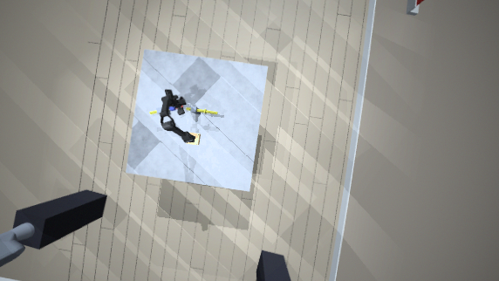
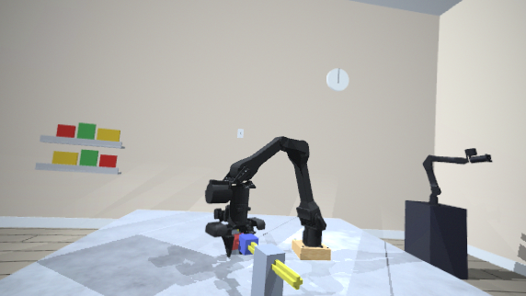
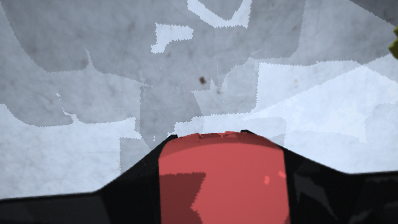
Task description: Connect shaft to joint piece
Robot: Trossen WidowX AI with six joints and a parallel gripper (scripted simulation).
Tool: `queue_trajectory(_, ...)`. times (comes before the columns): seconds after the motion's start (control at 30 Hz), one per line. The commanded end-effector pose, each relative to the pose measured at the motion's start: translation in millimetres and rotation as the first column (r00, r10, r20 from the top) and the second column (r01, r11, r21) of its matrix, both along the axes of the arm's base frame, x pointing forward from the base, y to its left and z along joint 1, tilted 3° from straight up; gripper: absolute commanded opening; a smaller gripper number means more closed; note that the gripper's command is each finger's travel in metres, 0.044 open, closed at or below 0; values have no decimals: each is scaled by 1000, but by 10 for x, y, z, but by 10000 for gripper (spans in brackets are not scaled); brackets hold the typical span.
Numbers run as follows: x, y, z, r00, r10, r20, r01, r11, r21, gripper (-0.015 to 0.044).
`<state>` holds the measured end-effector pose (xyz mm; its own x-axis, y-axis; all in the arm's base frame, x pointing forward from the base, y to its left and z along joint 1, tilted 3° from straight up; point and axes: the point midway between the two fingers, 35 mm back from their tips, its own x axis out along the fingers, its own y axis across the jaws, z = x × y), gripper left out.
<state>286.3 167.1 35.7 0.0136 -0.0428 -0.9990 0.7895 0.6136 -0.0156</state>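
Observation:
The red joint piece [image 2: 236,242] [image 3: 235,185] is between the two fingers of my gripper [image 3: 209,138], which is shut on it. A blue square part [image 2: 248,244] [image 1: 172,108] sits beside the red piece, in line with a yellow shaft [image 2: 287,275] [image 1: 153,113] that runs through an upright grey block [image 2: 268,271]. Another yellow shaft [image 1: 208,112] lies on the other side of the gripper, by a second grey block [image 1: 193,106]. A yellow-green end [image 3: 394,44] shows at the wrist view's right edge. The joint's opening is hidden, so its direction cannot be told.
The arm stands on a wooden base [image 2: 314,252] [image 1: 197,139] on the pale table [image 1: 227,161], to one side of the shafts. The arm bends over the joint and hides part of it from above. A dark pedestal [image 2: 436,239] with another arm stands beyond the table.

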Motion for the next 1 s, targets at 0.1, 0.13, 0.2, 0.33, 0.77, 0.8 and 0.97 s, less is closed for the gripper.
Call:
queue_trajectory(0.1,0,0,0,1000,0,0,0,1000,0,16)
queue_trajectory(0.13,0,0,0,1000,0,0,0,1000,0,0)
queue_trajectory(0.2,0,0,0,1000,0,0,0,1000,0,0)
queue_trajectory(0.33,-2,-3,2,1000,-10,5,10,1000,-7,0)
queue_trajectory(0.77,-51,-57,57,975,-198,104,211,968,-134,0)
queue_trajectory(0.8,-56,-61,61,971,-212,112,227,963,-143,0)
queue_trajectory(0.97,-62,-69,67,964,-236,125,254,954,-158,0)
